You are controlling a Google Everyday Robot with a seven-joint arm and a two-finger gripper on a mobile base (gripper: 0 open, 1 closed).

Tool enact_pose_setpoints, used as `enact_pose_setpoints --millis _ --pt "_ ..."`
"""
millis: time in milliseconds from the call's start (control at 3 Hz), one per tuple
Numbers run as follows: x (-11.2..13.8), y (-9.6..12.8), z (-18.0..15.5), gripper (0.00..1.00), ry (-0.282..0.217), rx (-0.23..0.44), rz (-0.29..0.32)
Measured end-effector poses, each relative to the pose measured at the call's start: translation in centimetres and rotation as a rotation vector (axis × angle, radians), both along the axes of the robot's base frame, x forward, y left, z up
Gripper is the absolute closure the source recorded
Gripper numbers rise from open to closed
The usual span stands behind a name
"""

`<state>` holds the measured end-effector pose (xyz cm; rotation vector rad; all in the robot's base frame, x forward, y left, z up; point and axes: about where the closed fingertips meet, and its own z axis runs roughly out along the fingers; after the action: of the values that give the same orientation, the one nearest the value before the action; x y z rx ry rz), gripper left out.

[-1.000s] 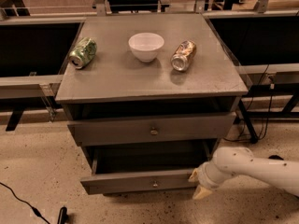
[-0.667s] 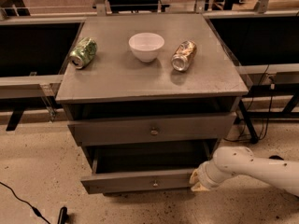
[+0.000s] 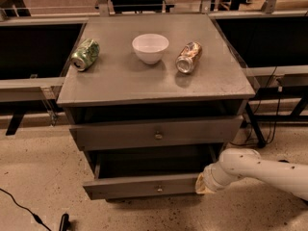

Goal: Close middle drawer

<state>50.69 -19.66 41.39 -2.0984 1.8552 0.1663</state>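
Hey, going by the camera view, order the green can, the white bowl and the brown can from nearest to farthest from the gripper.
The gripper sits at the right front corner of the middle drawer.
1. The brown can, on the right.
2. The white bowl, in the centre.
3. The green can, far left.

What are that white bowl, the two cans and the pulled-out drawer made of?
White round bowl: likely glazed ceramic or plastic, smooth sheen. Green can and brownish can: thin metal, shiny skins. Open grey middle drawer: probably painted wood, matt, with a small metal knob. The gripper sits at its right end.
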Motion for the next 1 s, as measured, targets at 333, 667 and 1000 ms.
enact_pose_setpoints --millis 333,667,1000 --pt "-0.19 0.06 0.00 0.82 0.000 0.000 0.000" --pt "0.21 0.12 0.15 0.60 -0.007 0.003 -0.001" --pt "0.68 0.17 0.30 0.37 -0.013 0.007 -0.003"
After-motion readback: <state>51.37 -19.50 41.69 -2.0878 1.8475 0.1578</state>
